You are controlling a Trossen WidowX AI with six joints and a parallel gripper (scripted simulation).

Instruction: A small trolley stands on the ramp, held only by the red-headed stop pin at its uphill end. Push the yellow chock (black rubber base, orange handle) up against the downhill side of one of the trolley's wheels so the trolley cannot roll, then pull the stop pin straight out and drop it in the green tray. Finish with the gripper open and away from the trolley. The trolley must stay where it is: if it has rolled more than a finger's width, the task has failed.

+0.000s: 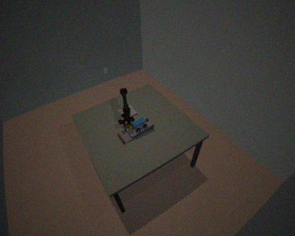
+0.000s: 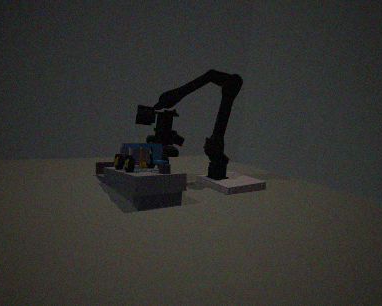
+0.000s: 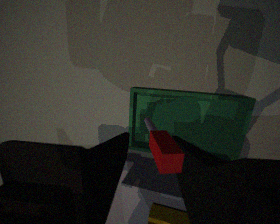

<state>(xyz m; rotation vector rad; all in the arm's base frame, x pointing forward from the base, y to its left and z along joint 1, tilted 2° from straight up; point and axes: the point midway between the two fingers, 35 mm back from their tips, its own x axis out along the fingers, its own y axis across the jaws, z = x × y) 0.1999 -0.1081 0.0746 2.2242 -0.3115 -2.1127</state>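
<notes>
My gripper (image 3: 149, 139) (image 1: 127, 123) is open low over the green tray (image 3: 191, 92). The red-headed stop pin (image 3: 167, 152) is tilted between the parted fingers, close to the right one and clear of the left one, its grey shank pointing over the tray. The blue trolley (image 1: 140, 122) (image 2: 142, 145) stands on the grey ramp (image 1: 125, 136) (image 2: 147, 181). The yellow chock (image 3: 168, 214) (image 2: 142, 157) is on the ramp by the trolley. Whether it touches a wheel is too small and dark to tell.
The arm's pale base plate (image 2: 244, 184) (image 1: 133, 112) stands on the table (image 1: 144, 158) behind the tray and ramp. The ramp's side lies right beside the tray. The arm's shadow falls across the table and tray.
</notes>
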